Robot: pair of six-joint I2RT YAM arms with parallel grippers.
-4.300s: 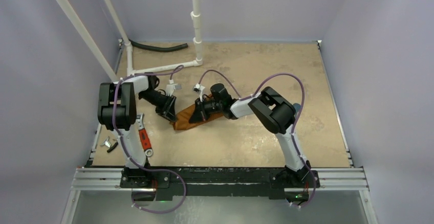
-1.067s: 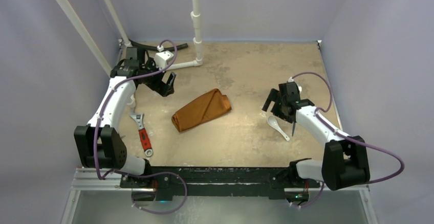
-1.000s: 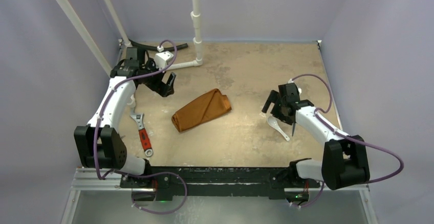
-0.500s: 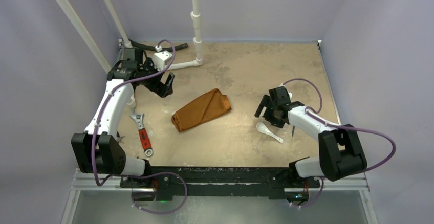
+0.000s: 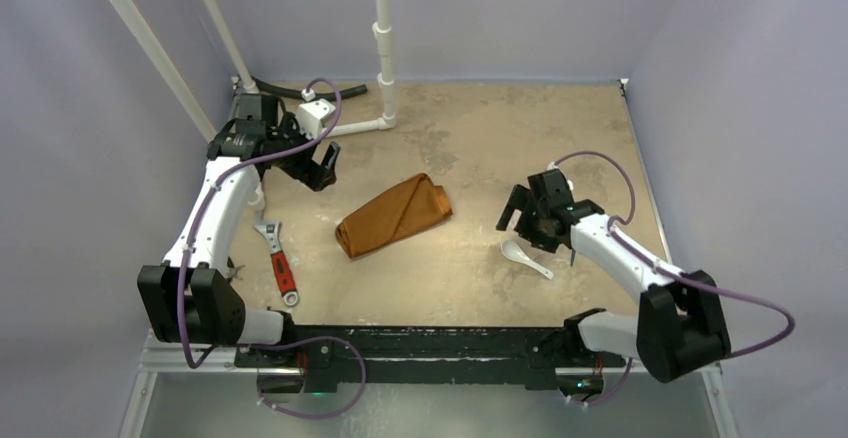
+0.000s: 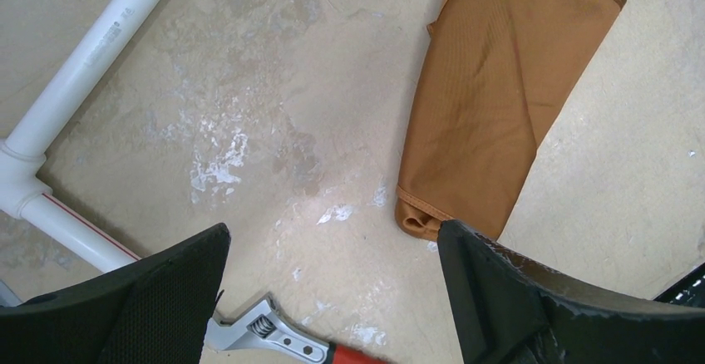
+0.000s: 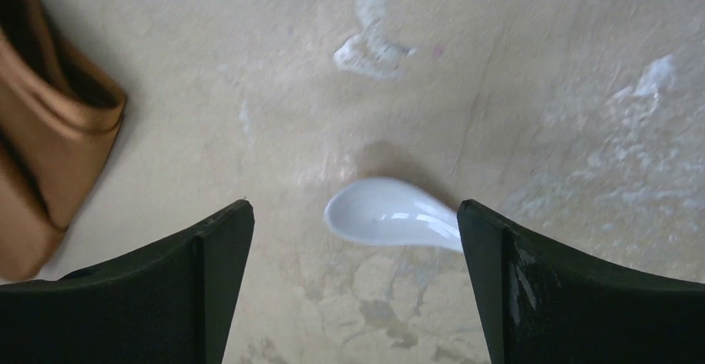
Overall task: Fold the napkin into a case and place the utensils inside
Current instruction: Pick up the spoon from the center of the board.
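Observation:
The rust-orange napkin (image 5: 393,216), folded into a long narrow case, lies flat mid-table; one end looks like an open mouth (image 7: 50,140). The left wrist view shows the case (image 6: 507,90) ahead and to the right. My left gripper (image 5: 322,168) hangs open over bare table left of it, nothing between its fingers (image 6: 515,297). The white spoon (image 5: 525,256) lies on the table to the right. My right gripper (image 5: 518,224) stands open just above it, the bowl (image 7: 391,214) between the two fingers, untouched. A thin dark utensil (image 5: 572,252) shows beside the right forearm.
A red-handled wrench (image 5: 280,263) lies near the left arm, its steel jaw (image 6: 270,341) just below my left fingers. White pipes (image 5: 383,38) and a black hose (image 5: 310,91) stand at the back left. Walls close three sides.
Both grippers have left the napkin and drawn apart. Over the last second my right gripper moved left above the spoon, and the spoon shifted left. The left arm barely moved.

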